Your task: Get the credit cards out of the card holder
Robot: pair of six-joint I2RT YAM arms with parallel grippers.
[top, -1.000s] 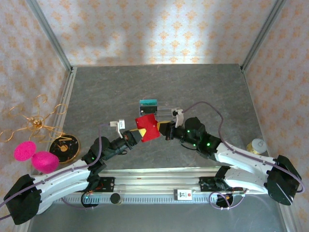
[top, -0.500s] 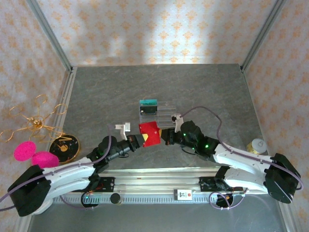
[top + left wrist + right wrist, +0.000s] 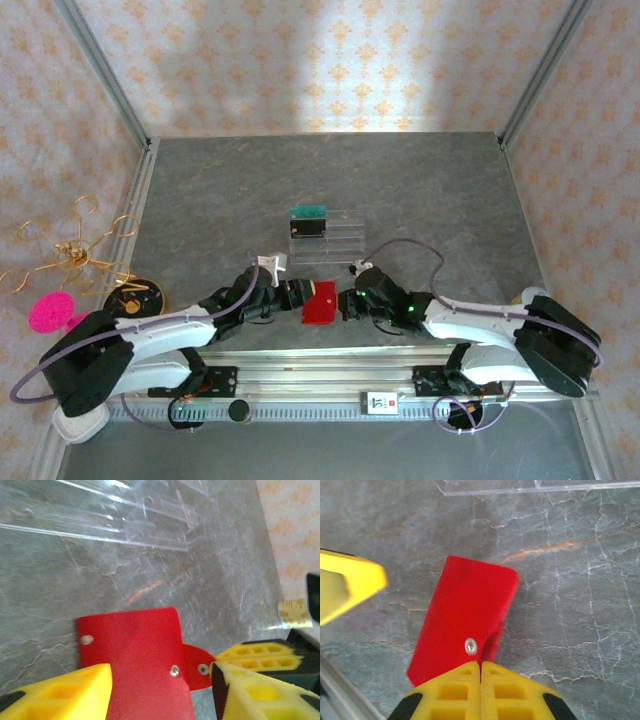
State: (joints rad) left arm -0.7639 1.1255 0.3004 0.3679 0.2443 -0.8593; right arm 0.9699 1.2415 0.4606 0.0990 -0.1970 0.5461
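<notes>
The red card holder (image 3: 321,302) lies folded shut on the grey table, between the two grippers. My left gripper (image 3: 298,296) is open, and its yellow fingers (image 3: 60,690) stand either side of the holder (image 3: 135,650) without pinching it. My right gripper (image 3: 345,303) is shut, its fingertips (image 3: 465,677) pressed together on the holder's small snap tab (image 3: 200,669) at the right edge of the holder (image 3: 470,615). The credit cards are hidden.
A clear compartmented tray (image 3: 330,238) stands just beyond the holder, with a teal card (image 3: 308,212) and a black card (image 3: 308,227) at its left end. A gold wire ornament (image 3: 70,255), pink balls (image 3: 48,312) and a dark round dish (image 3: 135,300) sit at left. A metal rail (image 3: 320,385) runs along the near edge.
Both arms brought the holder down and nearer, from tilted in the air to flat on the table. The left gripper opened and let go; the right stayed shut.
</notes>
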